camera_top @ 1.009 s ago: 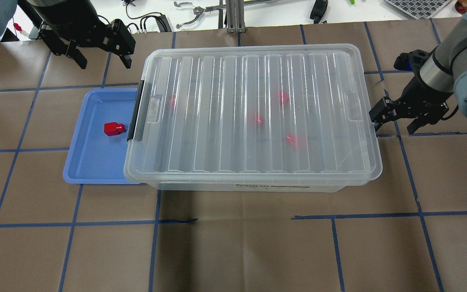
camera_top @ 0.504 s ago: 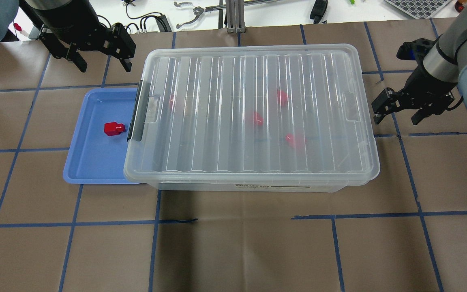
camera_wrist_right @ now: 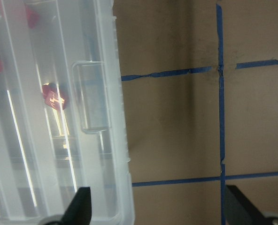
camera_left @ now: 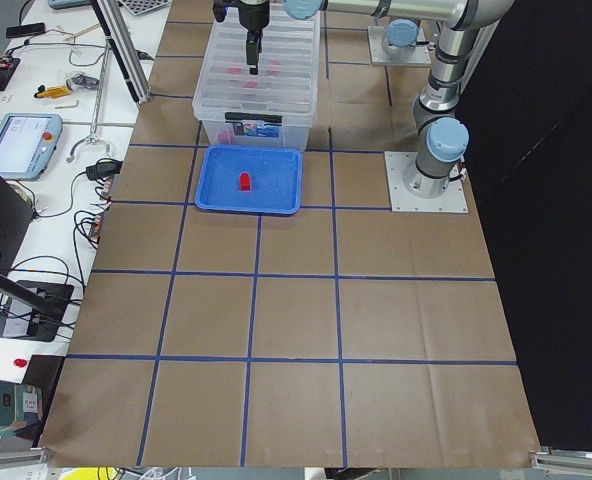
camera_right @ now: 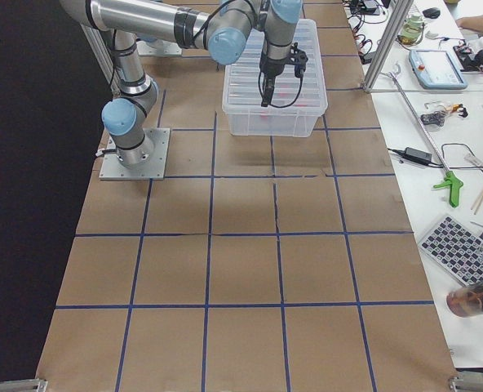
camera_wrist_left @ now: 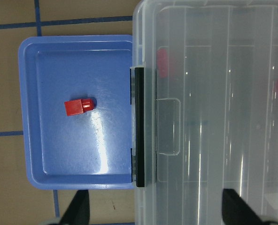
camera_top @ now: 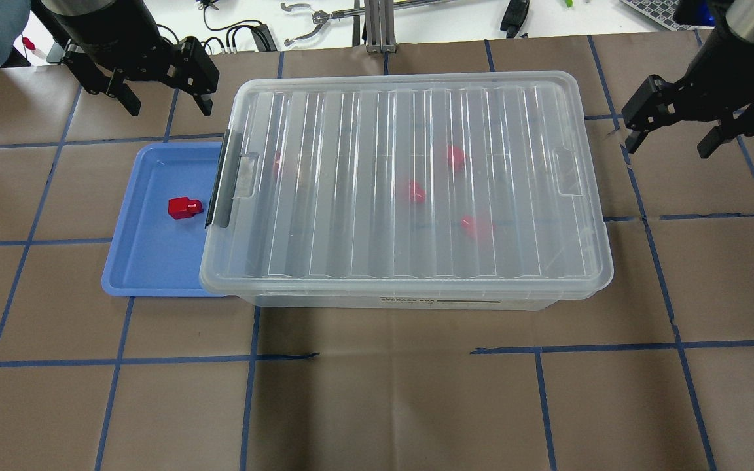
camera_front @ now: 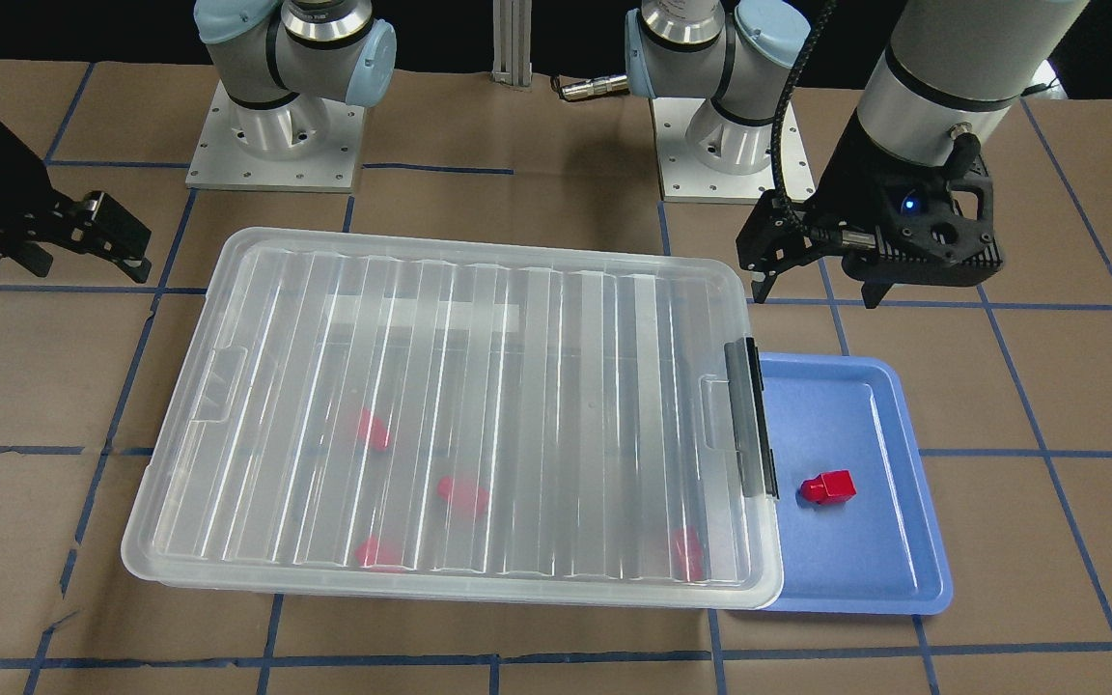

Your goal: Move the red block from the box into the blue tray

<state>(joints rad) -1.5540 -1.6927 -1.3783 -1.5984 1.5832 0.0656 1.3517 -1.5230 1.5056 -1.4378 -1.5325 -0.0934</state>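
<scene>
Left gripper (camera_top: 169, 103), upper left, and right gripper (camera_top: 670, 140), upper right, hang wide open and empty, flanking the box (camera_top: 410, 299). A red block (camera_top: 184, 208) lies in the blue tray (camera_top: 148, 265), left of centre. Placement appears complete; the arms should retreat upward, clear of the box.

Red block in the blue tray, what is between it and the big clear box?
Only bare blue tray floor lies beside the red block, up to the black latch bar on the box. The left wrist view shows it clearly.
</scene>
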